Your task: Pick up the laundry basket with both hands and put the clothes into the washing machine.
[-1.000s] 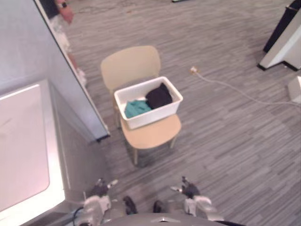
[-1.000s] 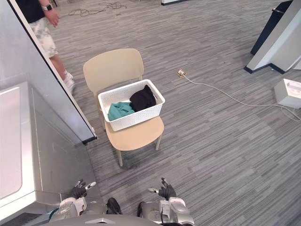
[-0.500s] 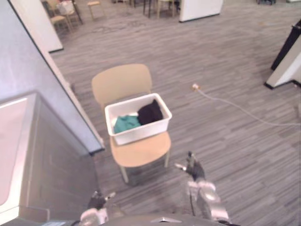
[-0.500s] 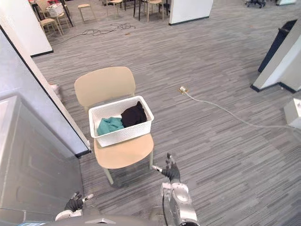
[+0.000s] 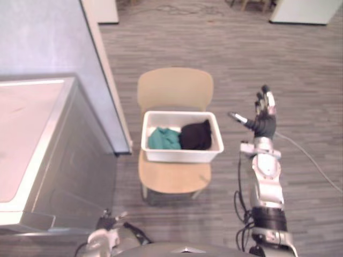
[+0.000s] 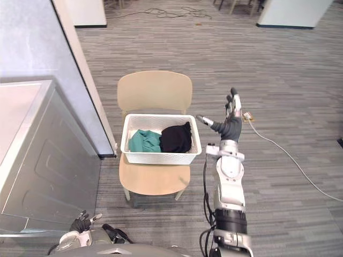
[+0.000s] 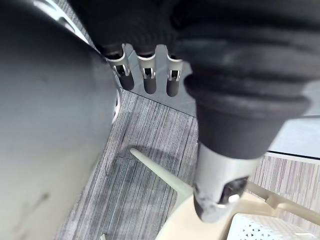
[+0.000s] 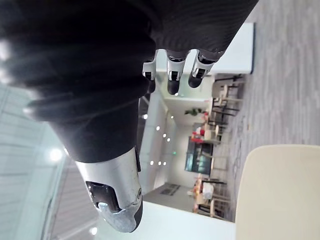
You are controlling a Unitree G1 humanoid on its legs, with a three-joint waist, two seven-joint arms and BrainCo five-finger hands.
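at far left stood the washing machine (image 6: pixel 37 155); near it, a chair (image 6: pixel 154 91) bore the laundry basket (image 6: pixel 161 158), teal and black clothes (image 6: pixel 143 141) inside. right robot hand (image 6: pixel 231 127) hung spread-fingered, empty, just beside the basket; left robot hand (image 6: pixel 80 223) low, relaxed. risk: a lopsided grasp could tip the clothes out.

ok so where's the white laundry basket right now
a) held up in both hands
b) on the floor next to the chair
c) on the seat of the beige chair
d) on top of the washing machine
c: the white laundry basket sits on the seat of the beige chair, holding a teal garment and a black garment, while the right hand hovers open beside it without touching it.
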